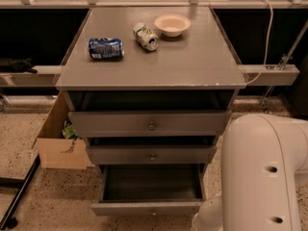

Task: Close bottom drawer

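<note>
The bottom drawer [147, 208] of the grey cabinet [150, 66] stands pulled out, its dark inside showing and its front panel near the picture's lower edge. The two drawers above it, the top drawer [150, 123] and the middle drawer [151, 155], stick out only a little, each with a small round knob. My white arm [263, 174] fills the lower right corner, beside the cabinet's right side. The gripper is out of view.
On the cabinet top lie a blue can [106, 48], a green and white can [146, 36] and a pale bowl [172, 24]. A cardboard box [60, 139] sits on the speckled floor left of the cabinet. A black stand leg [18, 196] crosses the lower left.
</note>
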Action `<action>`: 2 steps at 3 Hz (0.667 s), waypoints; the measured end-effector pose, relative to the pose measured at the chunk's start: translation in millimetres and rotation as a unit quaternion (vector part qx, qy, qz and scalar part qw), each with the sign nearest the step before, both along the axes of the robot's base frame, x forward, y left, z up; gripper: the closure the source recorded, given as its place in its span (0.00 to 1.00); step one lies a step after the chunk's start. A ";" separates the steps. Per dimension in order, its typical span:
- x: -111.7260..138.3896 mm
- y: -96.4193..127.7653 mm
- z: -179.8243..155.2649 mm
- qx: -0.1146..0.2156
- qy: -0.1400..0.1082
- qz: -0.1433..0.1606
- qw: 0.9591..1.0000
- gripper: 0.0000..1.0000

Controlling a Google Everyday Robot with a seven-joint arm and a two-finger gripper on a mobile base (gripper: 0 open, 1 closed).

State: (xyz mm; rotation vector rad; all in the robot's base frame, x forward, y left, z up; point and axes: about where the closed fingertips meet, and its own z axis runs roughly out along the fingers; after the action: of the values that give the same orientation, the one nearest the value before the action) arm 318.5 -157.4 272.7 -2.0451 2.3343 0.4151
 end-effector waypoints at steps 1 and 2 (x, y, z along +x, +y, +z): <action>6.0 8.5 18.4 0.017 -0.010 0.015 1.000 1.00; -1.6 -9.4 63.3 0.035 -0.047 0.004 0.998 1.00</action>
State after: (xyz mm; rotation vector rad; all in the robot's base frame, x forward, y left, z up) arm 316.9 -166.8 335.9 -1.9971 2.2267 0.3850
